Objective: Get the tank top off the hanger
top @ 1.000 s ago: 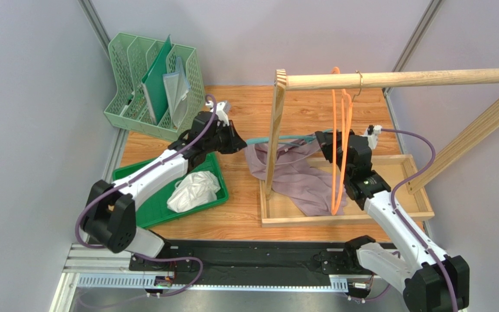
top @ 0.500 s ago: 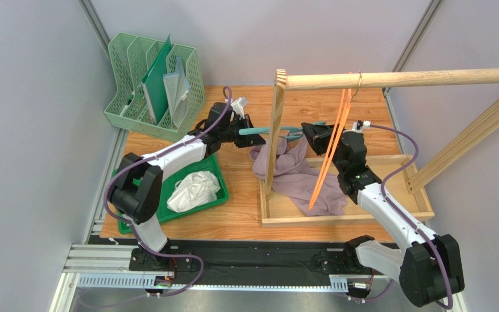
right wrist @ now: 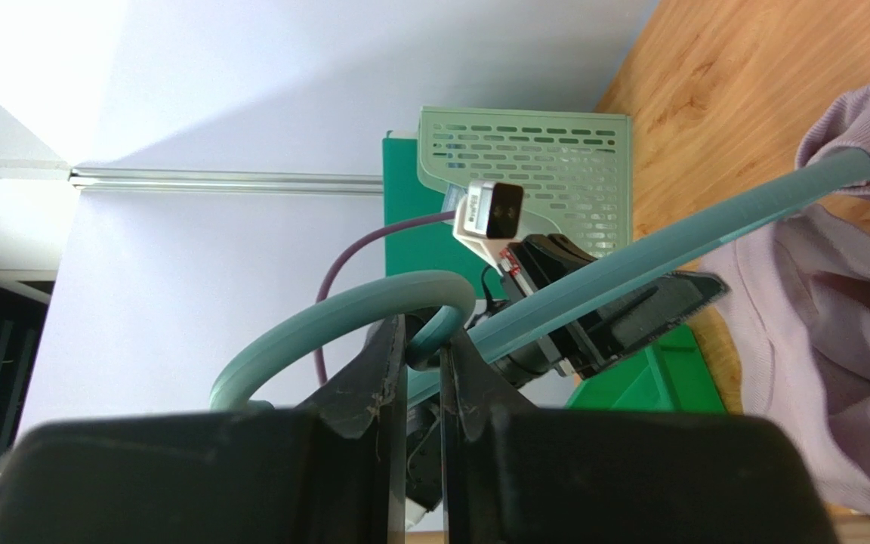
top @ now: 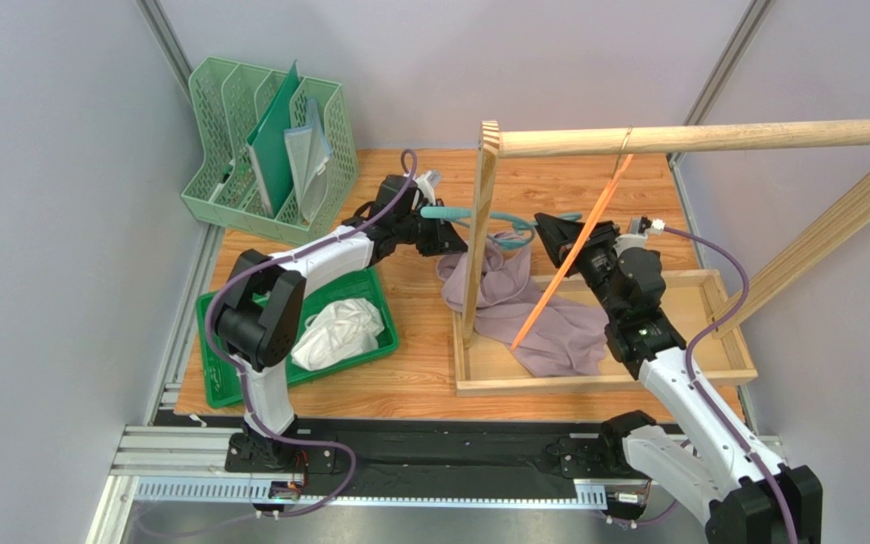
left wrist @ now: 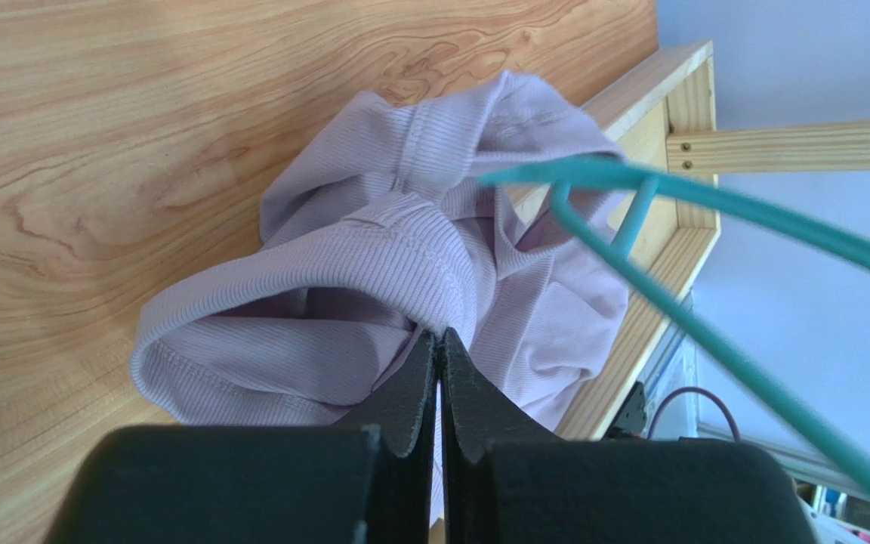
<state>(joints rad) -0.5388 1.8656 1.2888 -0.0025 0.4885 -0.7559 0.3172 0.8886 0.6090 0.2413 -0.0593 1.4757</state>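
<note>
tank top [top: 525,312] lies slumped over the left end of the wooden tray [top: 604,383] and onto the counter [top: 406,374], between the two arms. the left gripper [left wrist: 440,334], the nearer one, is closed and empty above a fold of its hem. the right gripper [right wrist: 423,340] is clamped on the hook of the teal hanger [right wrist: 678,252]. the hanger's long axis runs left to right, with one arm end inside the fabric. since a second ago the left arm has reached farther right, and the orange hanger [top: 570,270] tilts more.

No readable text, label, brand or number shows anywhere.
</note>
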